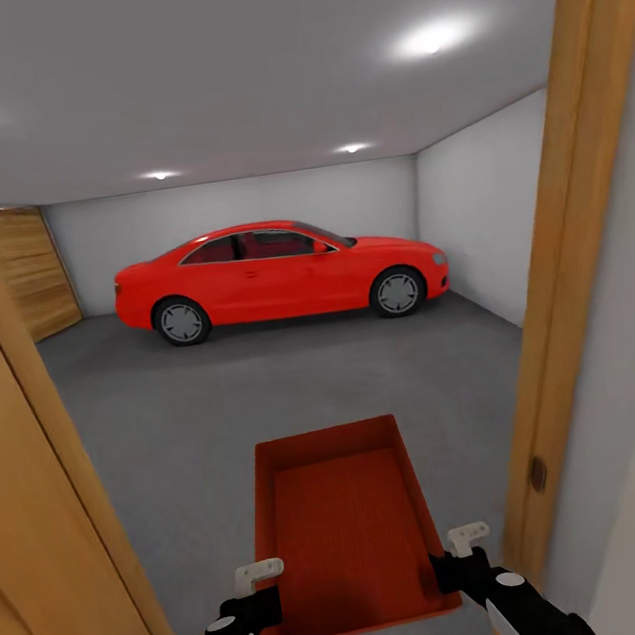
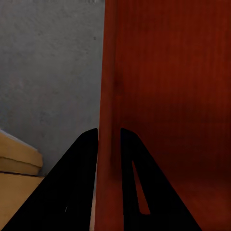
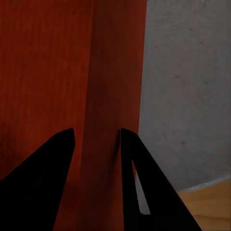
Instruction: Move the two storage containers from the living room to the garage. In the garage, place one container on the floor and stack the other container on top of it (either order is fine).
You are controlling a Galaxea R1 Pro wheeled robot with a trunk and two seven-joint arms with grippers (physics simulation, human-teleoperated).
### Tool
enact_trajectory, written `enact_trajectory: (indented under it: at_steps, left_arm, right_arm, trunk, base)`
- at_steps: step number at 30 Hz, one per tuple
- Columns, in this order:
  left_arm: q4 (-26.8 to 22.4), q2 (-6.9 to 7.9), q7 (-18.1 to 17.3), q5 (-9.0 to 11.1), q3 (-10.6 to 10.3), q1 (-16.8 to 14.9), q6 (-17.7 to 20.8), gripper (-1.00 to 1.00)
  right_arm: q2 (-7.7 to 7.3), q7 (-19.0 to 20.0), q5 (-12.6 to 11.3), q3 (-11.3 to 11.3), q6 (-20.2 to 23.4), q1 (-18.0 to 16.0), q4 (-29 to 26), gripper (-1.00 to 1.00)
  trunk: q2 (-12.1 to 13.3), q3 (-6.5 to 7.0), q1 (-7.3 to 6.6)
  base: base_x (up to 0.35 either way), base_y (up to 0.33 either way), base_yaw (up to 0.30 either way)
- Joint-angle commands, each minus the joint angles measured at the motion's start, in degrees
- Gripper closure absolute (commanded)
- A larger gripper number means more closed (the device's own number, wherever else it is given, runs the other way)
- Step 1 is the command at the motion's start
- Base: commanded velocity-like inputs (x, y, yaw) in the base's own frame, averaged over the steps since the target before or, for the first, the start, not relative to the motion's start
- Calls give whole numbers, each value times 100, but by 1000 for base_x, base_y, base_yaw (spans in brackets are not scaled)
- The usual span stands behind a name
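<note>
I have one orange-red bin point(image 1: 346, 531) held out in front of me, above the grey concrete floor point(image 1: 268, 395) at the garage threshold. My left gripper point(image 1: 258, 572) is clamped on its left wall near the corner closest to me, and my right gripper point(image 1: 468, 537) is clamped on the right wall at the matching corner. The bin is empty and level, its long side running away from me.

On both sides the wooden door frame hems me in: the left jamb point(image 1: 37, 478) and the right jamb point(image 1: 561, 253) stand just beside the bin's walls. Beyond, a red car point(image 1: 279, 276) is parked across the far end, well apart from the bin, before the white back wall point(image 1: 232, 213). A wood-plank door point(image 1: 30, 267) fills the far left wall.

The left wrist view adds the pinch itself: the bin's wall point(image 2: 108, 96) runs between the two dark fingers point(image 2: 82, 183). In the right wrist view, the wall point(image 3: 115, 72) likewise sits between the fingers point(image 3: 130, 183), with grey floor point(image 3: 187, 86) below.
</note>
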Motion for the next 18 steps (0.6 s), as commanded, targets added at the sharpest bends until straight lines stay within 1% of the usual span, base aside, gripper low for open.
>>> enact_trajectory:
  at_steps: [1, 5, 18]
  left_arm:
    - [-16, 103, 215, -227, -20, 3, -234, 100]
    - [-16, 103, 214, -230, -20, 3, -235, 100]
    - [-16, 103, 214, -232, -20, 3, -235, 100]
  right_arm:
    - [-3, 316, -204, -31, 25, -7, 6, 100]
    - [-3, 318, -204, -31, 25, -6, 7, 100]
    - [-3, 267, -204, -31, 23, -5, 8, 100]
  trunk:
    - [-4, -2, 5]
    - [-4, -2, 5]
    - [-4, -2, 5]
  base:
    - [290, 52, 0]
    - [144, 24, 0]
    - [5, 1, 0]
